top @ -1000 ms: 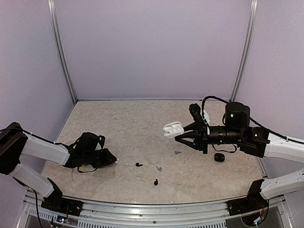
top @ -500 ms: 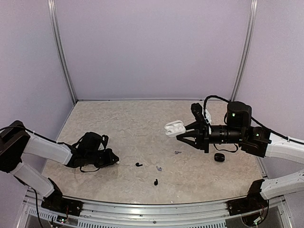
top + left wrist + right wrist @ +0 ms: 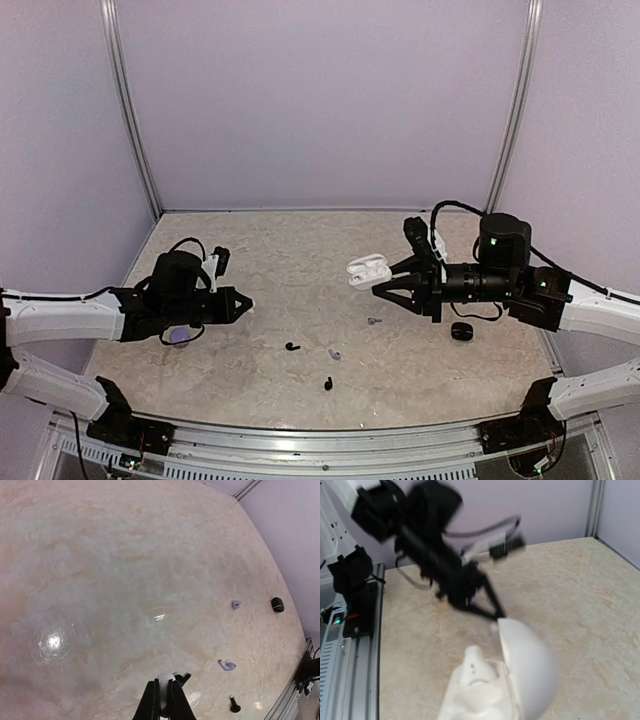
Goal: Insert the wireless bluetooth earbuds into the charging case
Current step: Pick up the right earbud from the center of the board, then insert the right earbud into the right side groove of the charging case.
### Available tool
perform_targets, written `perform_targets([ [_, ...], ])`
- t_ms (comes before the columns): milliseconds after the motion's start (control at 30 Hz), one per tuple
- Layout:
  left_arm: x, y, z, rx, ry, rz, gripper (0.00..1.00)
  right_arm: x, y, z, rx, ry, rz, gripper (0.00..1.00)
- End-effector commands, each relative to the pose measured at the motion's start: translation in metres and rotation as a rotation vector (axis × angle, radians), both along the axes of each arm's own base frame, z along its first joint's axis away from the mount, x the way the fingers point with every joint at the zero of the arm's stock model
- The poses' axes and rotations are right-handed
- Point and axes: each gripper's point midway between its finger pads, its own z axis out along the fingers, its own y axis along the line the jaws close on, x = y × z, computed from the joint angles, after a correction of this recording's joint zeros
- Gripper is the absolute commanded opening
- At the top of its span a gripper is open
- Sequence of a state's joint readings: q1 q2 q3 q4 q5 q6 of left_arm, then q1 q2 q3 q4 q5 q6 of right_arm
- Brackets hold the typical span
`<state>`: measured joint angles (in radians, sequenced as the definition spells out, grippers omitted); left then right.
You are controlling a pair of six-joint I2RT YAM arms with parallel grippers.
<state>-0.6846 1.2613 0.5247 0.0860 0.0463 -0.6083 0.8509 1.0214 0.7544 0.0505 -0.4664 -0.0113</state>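
Charging case (image 3: pixel 485 695) open, one white earbud (image 3: pixel 474 666) seated inside
Right gripper (image 3: pixel 378 281) is clamped on the glossy white pebble-shaped case, its domed lid hinged up. Left gripper (image 3: pixel 243 305) fingers pinch together on a second white earbud (image 3: pixel 164 684). Black earbuds (image 3: pixel 292 346) and lavender earbuds (image 3: pixel 335 353) lie on the marbled beige table (image 3: pixel 290 255).

An open white charging case (image 3: pixel 485 700) filled the bottom centre, its domed lid (image 3: pixel 530 667) standing open to the right and one white earbud (image 3: pixel 472 666) seated inside. Beyond it, blurred, the black left arm (image 3: pixel 427 525) reached over the beige marbled worktop (image 3: pixel 570 590). The left gripper (image 3: pixel 495 612) pointed at the case, jaws drawn together. A metal rail (image 3: pixel 342 670) edged the left, and a lilac wall (image 3: pixel 545 505) stood behind.
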Motion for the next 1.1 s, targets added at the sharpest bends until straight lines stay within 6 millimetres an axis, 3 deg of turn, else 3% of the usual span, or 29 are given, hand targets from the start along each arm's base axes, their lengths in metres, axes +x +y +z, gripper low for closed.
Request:
perform_targets([
  [0,-0.014,-0.04,0.128,-0.106,-0.371,-0.261,0.0,-0.008,0.001,0.006,0.021,-0.014,0.057,0.0],
  [67,-0.03,-0.054,0.175,-0.145,-0.489,-0.363,0.0,-0.012,0.006,0.005,0.021,-0.005,0.095,0.0],
  [167,-0.061,-0.075,0.222,-0.19,-0.606,-0.508,0.0,-0.019,0.011,0.006,0.027,0.003,0.155,0.0],
  [333,-0.114,-0.115,0.262,-0.233,-0.728,-0.713,0.0,-0.029,0.018,0.009,0.034,0.013,0.233,0.0],
  [500,-0.145,-0.154,0.264,-0.203,-0.76,-0.847,0.0,-0.036,0.024,0.009,0.026,0.026,0.286,0.0],
  [700,-0.149,-0.182,0.246,-0.119,-0.754,-0.909,0.0,-0.047,0.033,0.007,0.007,0.048,0.34,0.0],
  [1067,-0.14,-0.192,0.227,-0.025,-0.727,-0.901,0.0,-0.056,0.04,0.008,-0.004,0.054,0.366,0.0],
])
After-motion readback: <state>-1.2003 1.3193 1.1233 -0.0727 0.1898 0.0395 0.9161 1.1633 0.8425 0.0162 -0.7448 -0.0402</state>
